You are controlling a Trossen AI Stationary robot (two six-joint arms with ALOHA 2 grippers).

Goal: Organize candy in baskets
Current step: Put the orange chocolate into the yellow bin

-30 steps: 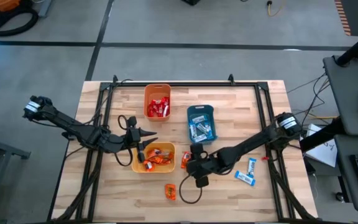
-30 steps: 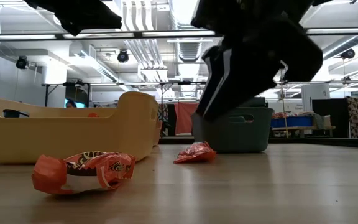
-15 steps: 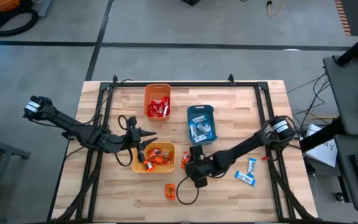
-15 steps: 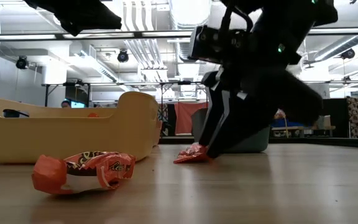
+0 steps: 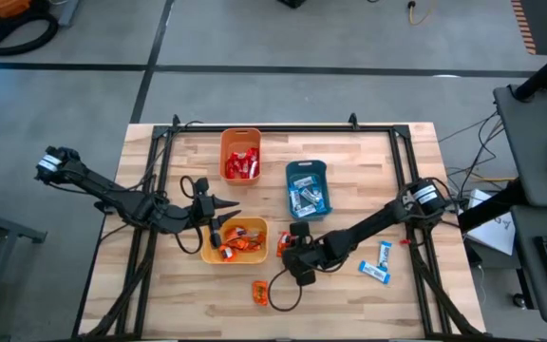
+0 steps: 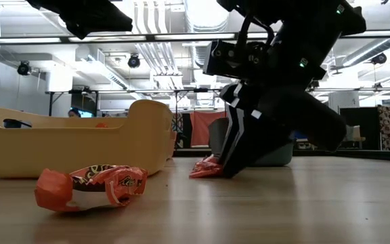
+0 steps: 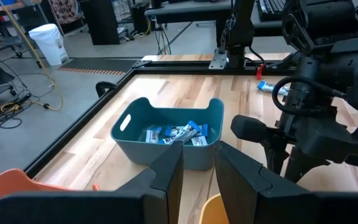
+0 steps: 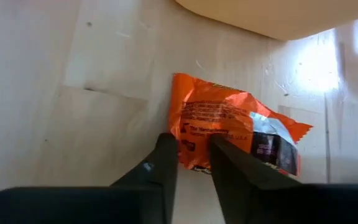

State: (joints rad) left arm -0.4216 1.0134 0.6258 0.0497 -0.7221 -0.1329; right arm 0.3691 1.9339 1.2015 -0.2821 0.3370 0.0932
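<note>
Dropping from its raised pose of a second before, the right gripper had come down to the tabletop beside the yellow basket, and its fingers now stood narrowly parted with the edge of an orange candy between them, not yet visibly clamped. In the low view that candy lay on the wood with the dark fingertips touching it, whereas earlier the gripper hung well above it. The descent suggested the pick of this piece was about to begin, with closing as the likely next step. The left gripper had not moved; it hovered over the yellow basket, its fingers slightly apart and holding nothing. Another orange candy lay loose near the table's front edge, and two blue-and-white candies sat well to the right. The orange basket held red pieces and the teal basket blue ones, so sorting looked well along.
</note>
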